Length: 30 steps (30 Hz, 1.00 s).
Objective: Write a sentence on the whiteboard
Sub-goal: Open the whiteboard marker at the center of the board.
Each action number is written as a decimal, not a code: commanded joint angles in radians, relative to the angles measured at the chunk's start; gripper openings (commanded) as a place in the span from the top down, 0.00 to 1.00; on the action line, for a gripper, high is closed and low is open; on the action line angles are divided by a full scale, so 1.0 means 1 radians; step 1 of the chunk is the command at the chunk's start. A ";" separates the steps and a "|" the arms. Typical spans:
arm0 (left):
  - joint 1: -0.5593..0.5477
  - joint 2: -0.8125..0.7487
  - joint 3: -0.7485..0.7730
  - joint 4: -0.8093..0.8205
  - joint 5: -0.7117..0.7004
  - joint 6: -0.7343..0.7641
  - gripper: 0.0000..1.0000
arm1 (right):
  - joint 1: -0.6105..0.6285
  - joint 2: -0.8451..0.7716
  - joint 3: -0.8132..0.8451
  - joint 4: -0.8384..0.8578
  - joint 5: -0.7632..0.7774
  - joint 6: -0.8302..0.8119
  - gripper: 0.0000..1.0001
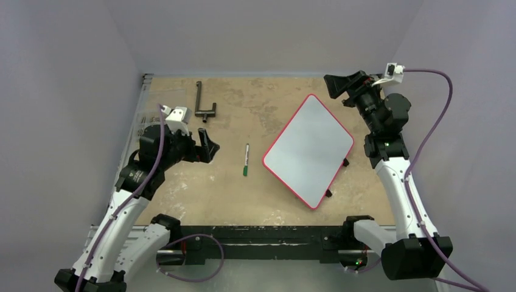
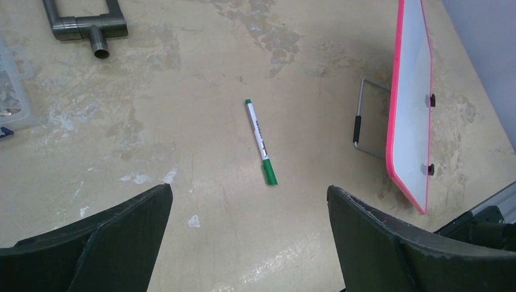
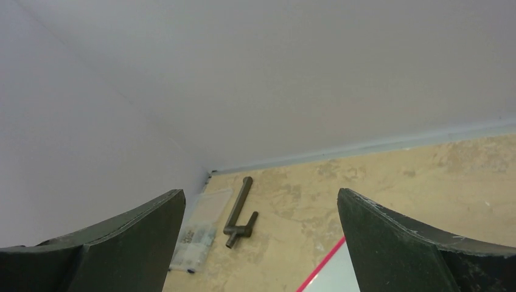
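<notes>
The whiteboard point(image 1: 309, 148) with a red rim stands tilted on small black feet right of centre; its face is blank, with no sentence on it. It also shows in the left wrist view point(image 2: 411, 100) and its corner in the right wrist view point(image 3: 325, 274). A green-capped marker point(image 1: 246, 160) lies on the table left of the board, also seen in the left wrist view point(image 2: 261, 142). My left gripper point(image 1: 207, 146) is open and empty, left of the marker. My right gripper point(image 1: 336, 86) is open and empty, raised beyond the board's far corner.
A dark metal pipe fitting point(image 1: 204, 102) lies at the back left, also in the left wrist view point(image 2: 85, 23) and the right wrist view point(image 3: 238, 213). A clear plastic box point(image 1: 146, 112) sits at the left edge. Walls close in the table on three sides.
</notes>
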 commanded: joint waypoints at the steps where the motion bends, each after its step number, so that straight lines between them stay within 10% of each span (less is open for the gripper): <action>1: -0.088 0.018 0.036 0.010 -0.104 0.005 0.01 | 0.002 -0.054 -0.012 -0.060 0.032 0.007 0.01; 30: -0.556 0.591 -0.057 0.282 -0.559 -0.148 0.31 | 0.188 -0.005 0.210 -0.592 0.211 -0.143 0.01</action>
